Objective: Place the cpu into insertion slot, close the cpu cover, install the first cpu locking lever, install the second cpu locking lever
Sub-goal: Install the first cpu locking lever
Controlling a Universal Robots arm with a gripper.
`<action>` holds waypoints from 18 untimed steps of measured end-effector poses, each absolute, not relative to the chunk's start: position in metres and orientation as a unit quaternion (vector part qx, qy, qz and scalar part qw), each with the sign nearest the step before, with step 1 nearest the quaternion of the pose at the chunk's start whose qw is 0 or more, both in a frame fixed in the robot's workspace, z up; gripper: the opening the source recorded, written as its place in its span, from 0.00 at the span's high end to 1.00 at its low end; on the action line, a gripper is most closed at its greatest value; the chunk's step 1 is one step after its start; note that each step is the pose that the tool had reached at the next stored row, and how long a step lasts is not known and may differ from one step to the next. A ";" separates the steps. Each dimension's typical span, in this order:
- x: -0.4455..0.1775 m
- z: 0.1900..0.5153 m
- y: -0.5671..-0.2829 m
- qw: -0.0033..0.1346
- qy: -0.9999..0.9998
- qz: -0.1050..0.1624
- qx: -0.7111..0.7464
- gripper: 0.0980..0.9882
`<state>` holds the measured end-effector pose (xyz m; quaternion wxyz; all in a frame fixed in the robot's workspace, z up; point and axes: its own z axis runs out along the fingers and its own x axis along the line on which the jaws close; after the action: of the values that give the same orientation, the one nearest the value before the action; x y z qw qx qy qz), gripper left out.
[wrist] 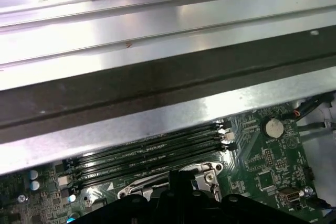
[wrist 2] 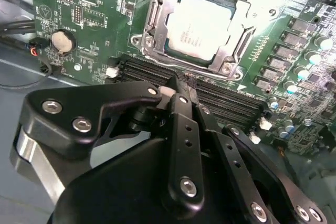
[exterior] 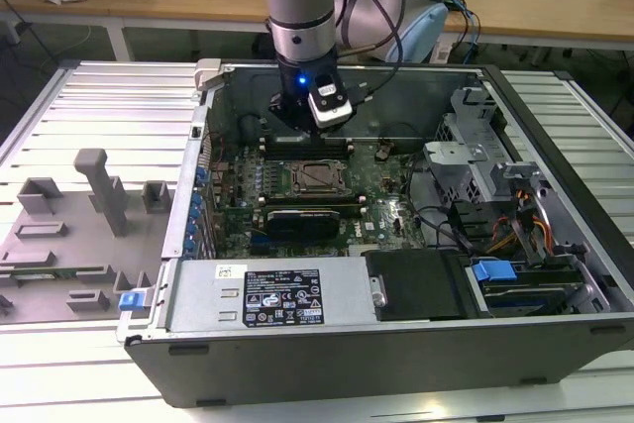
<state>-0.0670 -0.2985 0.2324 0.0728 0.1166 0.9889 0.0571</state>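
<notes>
Inside the open computer case, the gripper (wrist 2: 181, 85) hangs over the memory slots (wrist 2: 220, 95), its fingers drawn together on nothing.

Just beyond its tips the cpu (wrist 2: 202, 24) lies seated in the insertion slot (wrist 2: 152, 17), with the cpu cover (wrist 2: 233, 51) framing it. A low or off-line approach could scrape the memory slots or jar the cover against the chip.

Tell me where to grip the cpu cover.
The cover lies flat around the cpu, so its faces cannot be pinched. Probably best: come straight down and take its outer rim on the side by the memory slots, where the rim looks most exposed.
</notes>
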 end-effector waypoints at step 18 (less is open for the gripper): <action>-0.066 0.230 -0.321 0.078 0.992 0.005 0.095 0.99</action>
<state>-0.0665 -0.3213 0.2305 0.0781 0.0952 0.9924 0.0047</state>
